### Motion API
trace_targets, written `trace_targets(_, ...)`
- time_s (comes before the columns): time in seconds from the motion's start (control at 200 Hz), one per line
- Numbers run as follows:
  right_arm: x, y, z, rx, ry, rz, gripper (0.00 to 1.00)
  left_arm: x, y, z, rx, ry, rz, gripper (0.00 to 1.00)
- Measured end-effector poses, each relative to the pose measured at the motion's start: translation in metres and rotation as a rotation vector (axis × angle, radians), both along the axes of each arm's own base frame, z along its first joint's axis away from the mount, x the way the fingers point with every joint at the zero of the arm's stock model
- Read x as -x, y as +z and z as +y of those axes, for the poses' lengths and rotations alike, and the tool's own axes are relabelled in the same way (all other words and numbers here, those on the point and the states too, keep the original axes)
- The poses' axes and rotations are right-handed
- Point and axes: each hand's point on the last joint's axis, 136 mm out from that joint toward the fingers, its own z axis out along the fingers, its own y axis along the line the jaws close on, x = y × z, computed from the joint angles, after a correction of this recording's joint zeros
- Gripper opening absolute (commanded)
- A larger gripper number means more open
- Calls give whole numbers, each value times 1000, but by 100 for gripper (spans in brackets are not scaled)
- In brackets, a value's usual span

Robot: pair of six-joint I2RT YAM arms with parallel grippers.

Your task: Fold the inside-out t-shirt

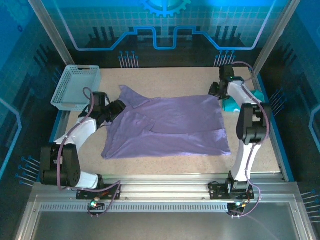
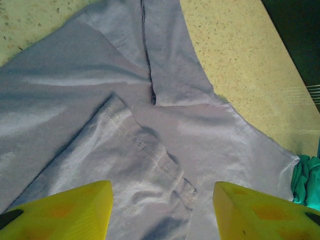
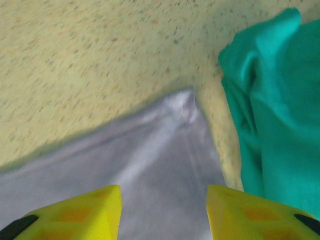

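So the yellow fingers of the left gripper are right up in our face in the left wrist view, spread apart with nothing pinched between them. They hover over a flipped-over sleeve hem of the inside-out t-shirt, stitching and dark seam showing. Same story for the right gripper: jaws apart and empty, moving quickly over the shirt's far right corner. The shirt itself lies mostly flat across the middle of the table, with one sleeve poking out toward the far left and a loose flap doubled over on its left half. We'd say we're right at the start here: no real fold is made yet, and both arms look lined up to grab cloth for the first one. Next move, as we read it, is to come down and close on an edge on each side, then carry it across together so the cloth doesn't skew. The tricky bit is on the right, since the teal garment sits just beside that corner with only a thin strip of table between them. A sloppy pinch could drag it along. On the left, the mesh basket is near the arm but clear of the shirt. There's bare table beyond the far edge, and some along the near edge too.
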Motion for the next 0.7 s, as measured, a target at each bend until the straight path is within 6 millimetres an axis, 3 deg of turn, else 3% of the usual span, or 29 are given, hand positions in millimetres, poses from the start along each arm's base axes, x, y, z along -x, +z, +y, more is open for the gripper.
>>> trace_targets(0.11,-24,-21,-8,36,-18,49,47,-1,-6,0,1,0,13,57)
trace_targets(0.255,-36,-45,-17,69,-29,119,44,-4,-10,-1,3,-3,17,57)
trace_targets(0.425,-38,-69,-23,78,-19,191,27,-11,-14,-1,3,-3,20,57)
trace_targets(0.57,-43,-64,-22,75,-7,191,9,-23,-20,-1,3,-2,29,57)
trace_targets(0.7,-42,-67,-22,78,11,202,5,-43,-20,3,-7,3,26,57)
